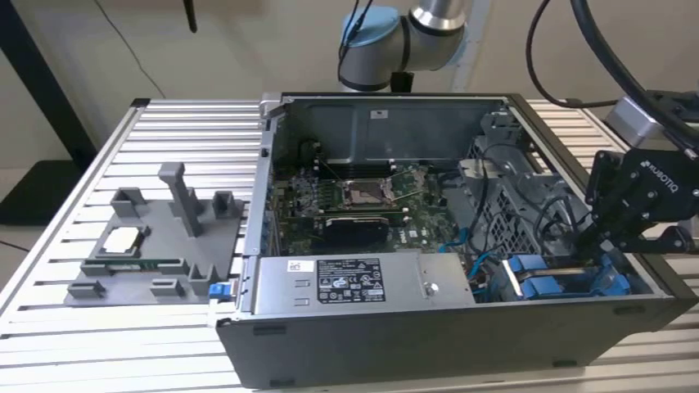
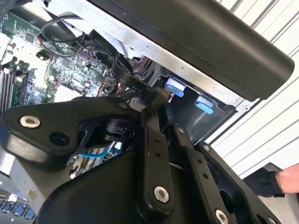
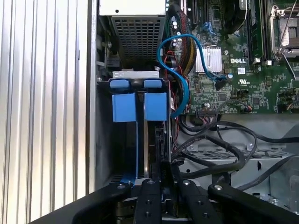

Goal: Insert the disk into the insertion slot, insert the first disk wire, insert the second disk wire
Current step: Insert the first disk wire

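We see the disk (image 3: 154, 140) standing on edge in the insertion slot (image 3: 103, 140), at the corner of the open computer case (image 1: 437, 344) on the exterior view's right; upright suits so narrow a bay, we judge; the gripper (image 3: 163, 173) sits right at the disk's near edge; it is most likely clamped on something there; a blue cable (image 3: 187, 56) loops just beside the slot.

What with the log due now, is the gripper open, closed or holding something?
Gripper: most likely holding something; it is down at the insertion slot.
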Action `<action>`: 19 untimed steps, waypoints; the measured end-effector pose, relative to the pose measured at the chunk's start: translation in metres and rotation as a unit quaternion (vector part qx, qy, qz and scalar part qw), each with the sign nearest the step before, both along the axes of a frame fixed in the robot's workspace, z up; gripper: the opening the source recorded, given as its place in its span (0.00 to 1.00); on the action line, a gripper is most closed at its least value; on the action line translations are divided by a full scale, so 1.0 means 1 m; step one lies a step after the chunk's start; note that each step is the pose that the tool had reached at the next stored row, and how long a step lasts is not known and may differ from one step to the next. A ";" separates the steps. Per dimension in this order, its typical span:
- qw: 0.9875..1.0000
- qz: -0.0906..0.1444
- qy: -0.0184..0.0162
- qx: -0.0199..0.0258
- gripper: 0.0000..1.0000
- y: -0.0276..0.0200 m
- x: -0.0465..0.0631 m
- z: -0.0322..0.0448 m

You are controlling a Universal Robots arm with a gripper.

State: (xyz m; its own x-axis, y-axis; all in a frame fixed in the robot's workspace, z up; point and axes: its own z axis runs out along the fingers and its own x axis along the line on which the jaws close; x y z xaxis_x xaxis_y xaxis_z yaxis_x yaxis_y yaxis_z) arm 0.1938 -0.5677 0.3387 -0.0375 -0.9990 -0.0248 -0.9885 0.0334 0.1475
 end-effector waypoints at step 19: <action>1.000 -0.013 0.000 0.001 0.27 0.0000 -0.001 0.0003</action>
State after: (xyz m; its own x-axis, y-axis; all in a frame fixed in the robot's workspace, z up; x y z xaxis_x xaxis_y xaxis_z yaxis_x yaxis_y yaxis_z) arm 0.1930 -0.5677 0.3391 -0.0640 -0.9976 -0.0259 -0.9873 0.0595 0.1475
